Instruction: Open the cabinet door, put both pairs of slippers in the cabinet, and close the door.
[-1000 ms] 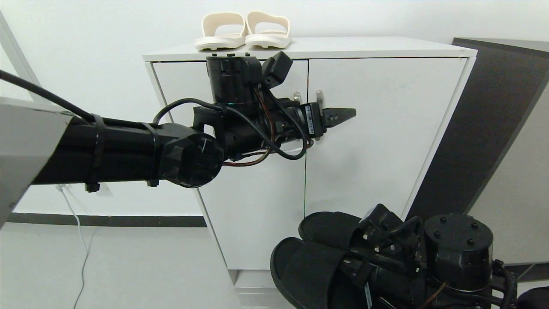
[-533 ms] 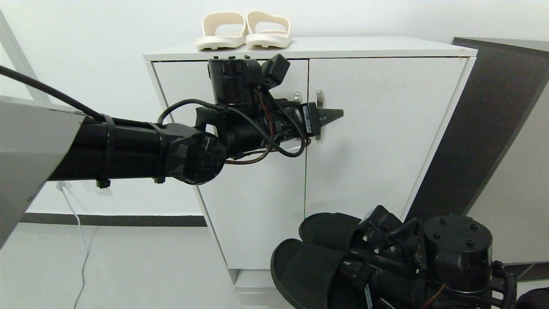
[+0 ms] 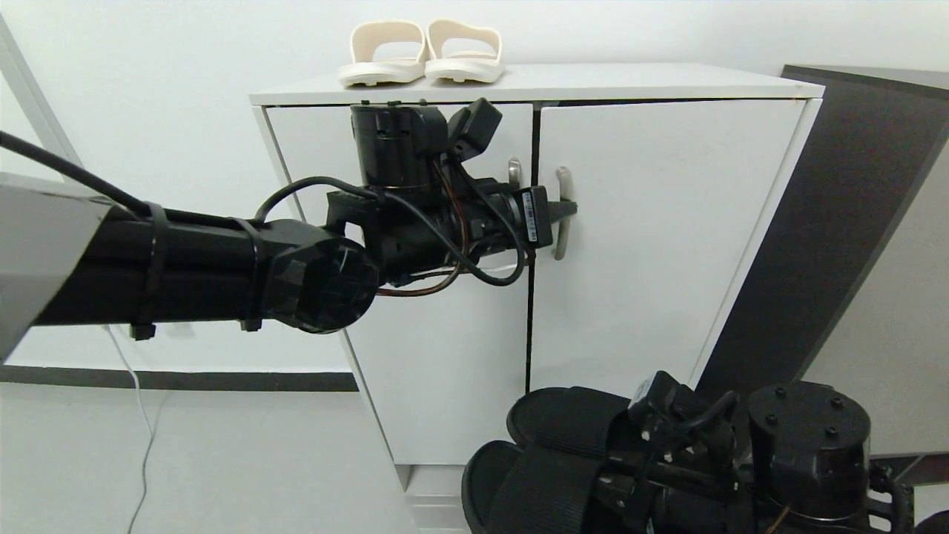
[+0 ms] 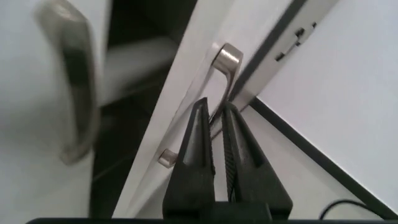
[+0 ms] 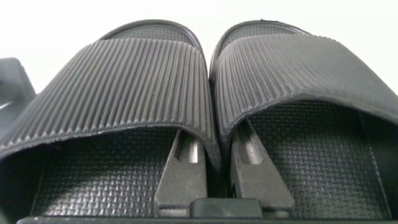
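— How many slippers are there?
— Four, in two pairs. The black slippers (image 3: 571,415), two of them, are in the right hand (image 5: 214,134), low in front of the cabinet (image 3: 667,81). One finger sits inside each slipper, and the two fingers are closed on the slippers' adjoining inner walls.
— And the other pair?
— The cream slippers (image 3: 422,52), also two, lie side by side on the cabinet's top. They are above the left hand (image 3: 567,211) and farther back, and neither hand touches them.
— What has the left hand got?
— The right door's handle (image 4: 227,59). Its fingers are drawn to a narrow slit, and the handle's bar runs down between them.
— How many doors?
— Two, each with one metal handle. The right door (image 3: 667,222) stands slightly ajar, with a dark gap along its inner edge just beside the left hand. The left door (image 3: 430,371) sits flush behind that hand's wrist. The left door's handle (image 3: 513,169) is just beside the hand, apart from the fingers.
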Controlling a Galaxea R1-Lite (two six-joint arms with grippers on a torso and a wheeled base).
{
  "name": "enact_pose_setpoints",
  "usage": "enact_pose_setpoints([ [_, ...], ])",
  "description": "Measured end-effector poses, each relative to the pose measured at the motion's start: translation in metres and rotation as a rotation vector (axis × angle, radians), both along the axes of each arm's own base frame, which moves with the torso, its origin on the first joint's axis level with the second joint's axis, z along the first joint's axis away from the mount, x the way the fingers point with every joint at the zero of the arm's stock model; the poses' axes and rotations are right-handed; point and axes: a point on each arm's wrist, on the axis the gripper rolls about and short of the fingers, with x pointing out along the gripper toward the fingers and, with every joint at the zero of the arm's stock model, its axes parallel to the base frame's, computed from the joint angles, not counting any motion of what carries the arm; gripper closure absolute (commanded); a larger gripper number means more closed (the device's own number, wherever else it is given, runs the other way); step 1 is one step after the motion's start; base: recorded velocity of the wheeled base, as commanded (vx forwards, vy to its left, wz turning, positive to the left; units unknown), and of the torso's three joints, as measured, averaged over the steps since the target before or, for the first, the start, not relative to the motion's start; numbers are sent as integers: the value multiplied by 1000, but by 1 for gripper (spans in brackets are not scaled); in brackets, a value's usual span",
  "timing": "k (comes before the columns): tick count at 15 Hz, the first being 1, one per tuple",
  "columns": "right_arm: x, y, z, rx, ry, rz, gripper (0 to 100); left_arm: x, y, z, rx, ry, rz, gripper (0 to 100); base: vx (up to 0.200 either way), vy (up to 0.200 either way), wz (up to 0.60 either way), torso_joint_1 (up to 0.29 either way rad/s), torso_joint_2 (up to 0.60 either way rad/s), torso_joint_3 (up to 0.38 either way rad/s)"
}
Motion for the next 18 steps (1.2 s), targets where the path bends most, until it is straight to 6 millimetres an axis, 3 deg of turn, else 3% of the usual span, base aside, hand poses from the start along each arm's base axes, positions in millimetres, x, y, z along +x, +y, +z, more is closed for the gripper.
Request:
enact_pose_setpoints([
  [4,-15,-8,1,6,7,127,100,-24,4,2,10,15,-33,100,0,0,0,0,0,0],
  [11,-25,-12,-1,-17,-12,164,100,-68,21,8,-21,-21,-90,100,0,0,0,0,0,0],
  [18,-33,-11,-6,-42,-13,200,100,-51,32,5,-37,-6,-58,100,0,0,0,0,0,0],
])
